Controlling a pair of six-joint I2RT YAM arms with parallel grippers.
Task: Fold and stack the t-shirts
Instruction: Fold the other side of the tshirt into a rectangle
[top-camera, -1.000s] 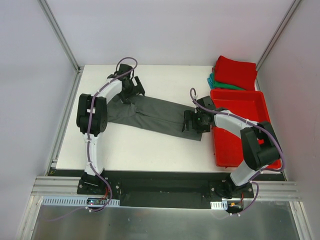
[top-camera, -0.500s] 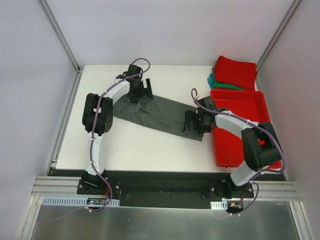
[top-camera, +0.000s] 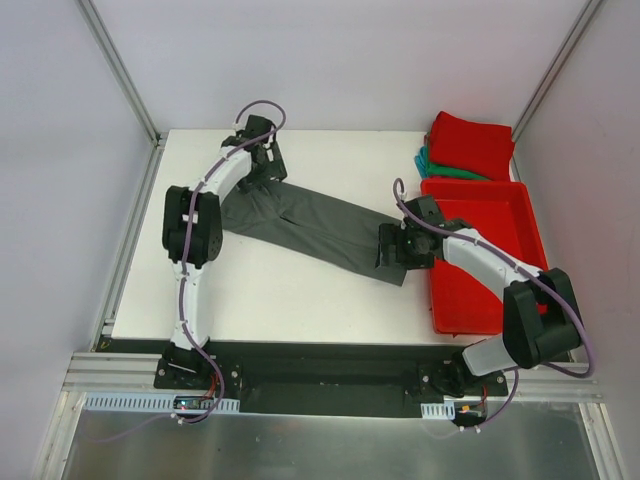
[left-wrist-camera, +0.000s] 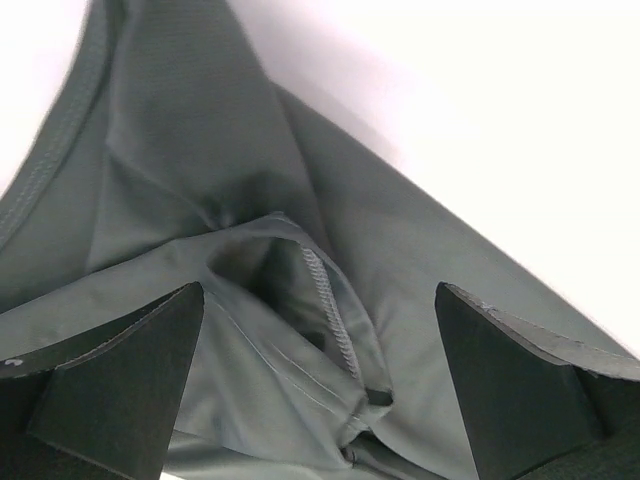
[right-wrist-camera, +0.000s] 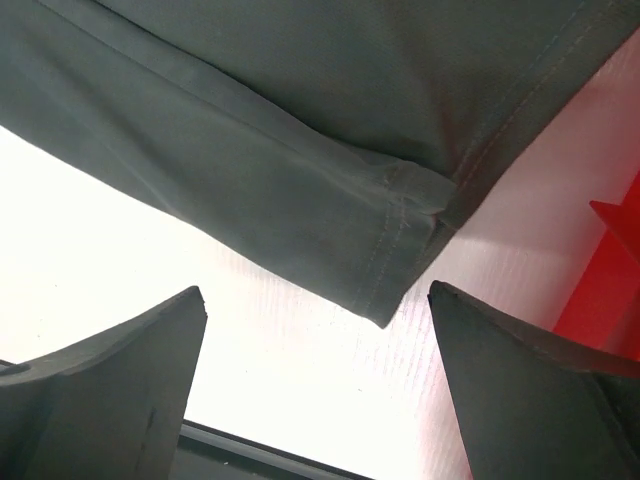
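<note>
Two sets of jaws spread wide, empty: left gripper (top-camera: 264, 170) over grey t-shirt (top-camera: 310, 222) end nearest table (top-camera: 280, 300) far-left corner; right gripper (top-camera: 392, 248) over its hem toward the right edge.

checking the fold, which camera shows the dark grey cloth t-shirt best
The top external view: the dark charcoal-grey cloth t-shirt shows nearly whole there, a long folded strip lying diagonally. The left wrist view shows only bunched folds and a stitched hem; the right wrist view only one hemmed corner.
</note>
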